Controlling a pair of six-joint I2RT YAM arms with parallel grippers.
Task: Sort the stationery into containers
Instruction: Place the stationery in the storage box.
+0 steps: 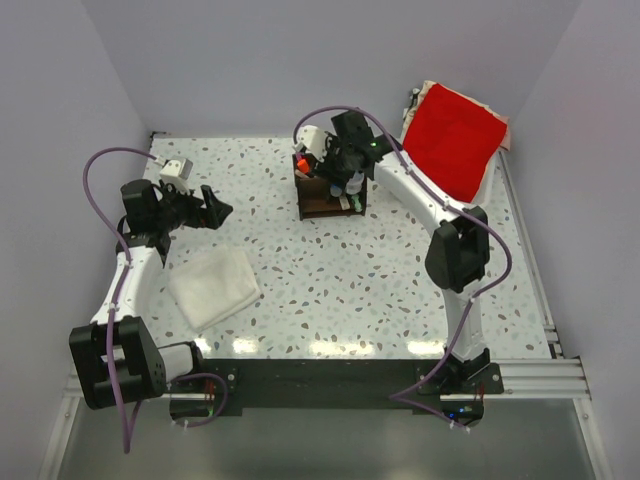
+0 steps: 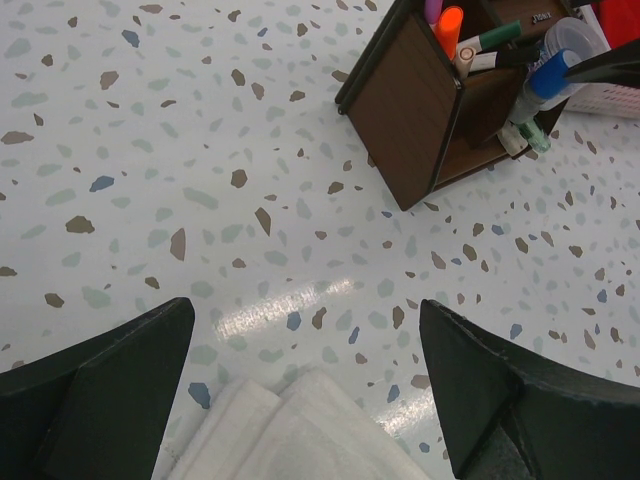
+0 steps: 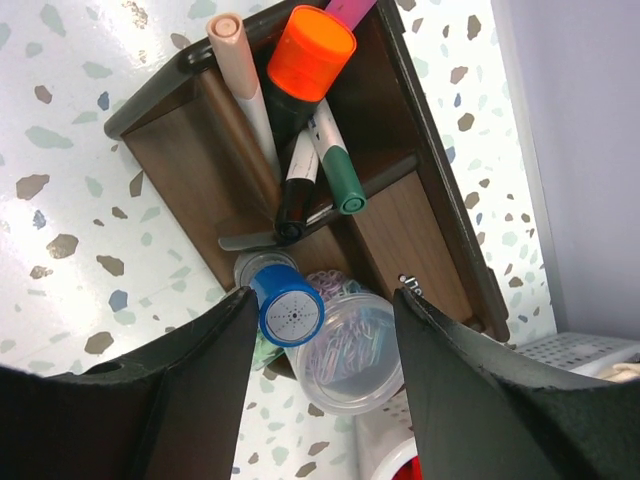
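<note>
Two open hands: left hand (image 2: 305,305) idle, right hand (image 3: 318,298) straddling the blue-capped grey stick (image 3: 290,312), probably leaving it in the brown wooden organizer (image 3: 400,230).

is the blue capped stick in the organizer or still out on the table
In: the blue-capped stick stands inside the organizer beside the clear pot, between the open fingers of the right gripper.

organizer (image 1: 320,205) mostly buried under the right arm (image 1: 420,190) from above, cloth (image 2: 300,435) chopped by left wrist view's bottom edge, basket (image 3: 590,350) just a corner sliver
</note>
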